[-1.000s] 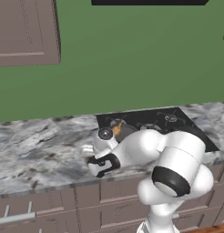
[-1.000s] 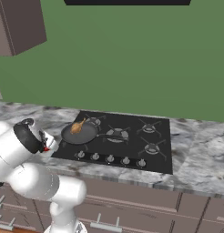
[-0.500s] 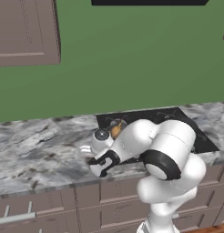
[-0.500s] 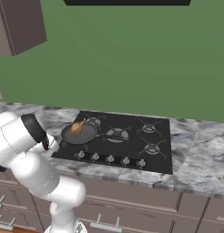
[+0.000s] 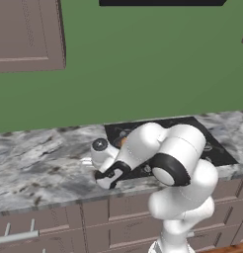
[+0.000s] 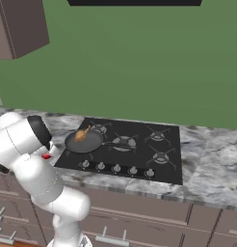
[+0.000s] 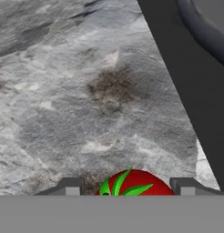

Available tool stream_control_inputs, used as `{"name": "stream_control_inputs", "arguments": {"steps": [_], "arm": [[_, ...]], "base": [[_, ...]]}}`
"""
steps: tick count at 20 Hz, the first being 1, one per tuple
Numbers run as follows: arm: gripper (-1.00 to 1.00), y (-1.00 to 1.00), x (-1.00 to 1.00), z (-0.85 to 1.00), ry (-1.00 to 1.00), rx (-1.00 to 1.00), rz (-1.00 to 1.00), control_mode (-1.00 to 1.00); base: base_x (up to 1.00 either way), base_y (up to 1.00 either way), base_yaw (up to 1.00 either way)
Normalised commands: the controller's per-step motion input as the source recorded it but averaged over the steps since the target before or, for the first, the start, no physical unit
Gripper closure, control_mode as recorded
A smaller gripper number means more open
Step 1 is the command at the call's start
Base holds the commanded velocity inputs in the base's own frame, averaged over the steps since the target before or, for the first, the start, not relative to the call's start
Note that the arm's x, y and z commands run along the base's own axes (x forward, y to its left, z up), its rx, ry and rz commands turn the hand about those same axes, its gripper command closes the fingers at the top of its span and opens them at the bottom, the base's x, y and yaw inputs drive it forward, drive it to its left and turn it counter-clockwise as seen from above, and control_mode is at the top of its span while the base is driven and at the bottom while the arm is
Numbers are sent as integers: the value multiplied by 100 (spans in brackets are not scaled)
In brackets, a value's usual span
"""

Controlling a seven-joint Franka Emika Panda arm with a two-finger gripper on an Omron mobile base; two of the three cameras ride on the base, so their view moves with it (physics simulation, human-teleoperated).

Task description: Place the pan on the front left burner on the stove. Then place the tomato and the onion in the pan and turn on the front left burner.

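Note:
The dark pan (image 6: 85,142) sits on the stove (image 6: 139,150) over the front left burner, its handle pointing right, with the yellow-brown onion (image 6: 82,134) inside it. The red tomato (image 7: 134,183) with its green stem top lies on the marble counter just left of the stove. It also shows as a red spot (image 6: 46,156) beside my arm. My gripper (image 7: 127,185) straddles the tomato from above, one fingertip (image 7: 70,184) on each side with small gaps left. In the left base view the hand (image 5: 109,175) is low over the counter's front. The pan's rim (image 7: 202,25) curves at the hand view's top right.
A row of silver knobs (image 6: 115,168) runs along the stove's front edge. The black cooktop edge (image 7: 191,95) lies close to the tomato's right. Grey marble counter (image 5: 39,163) stretches left of the stove. Wall cabinets (image 5: 27,34) hang high above.
My arm has risen a little over the counter's front left of the stove, and the jaws have narrowed around the tomato.

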Motion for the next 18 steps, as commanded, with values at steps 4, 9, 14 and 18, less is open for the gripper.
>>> {"name": "stream_control_inputs", "arguments": {"steps": [4,9,14,18], "arm": [[100,0,-60,-48,4,-7,-5,-100],[100,0,-56,-26,0,-4,-6,-100],[100,-13,-40,1,-15,-1,-7,-100],[100,-32,-10,12,-21,0,-13,-100]], "base": [[0,0,0],[0,0,0],[0,0,0],[0,0,0]]}}
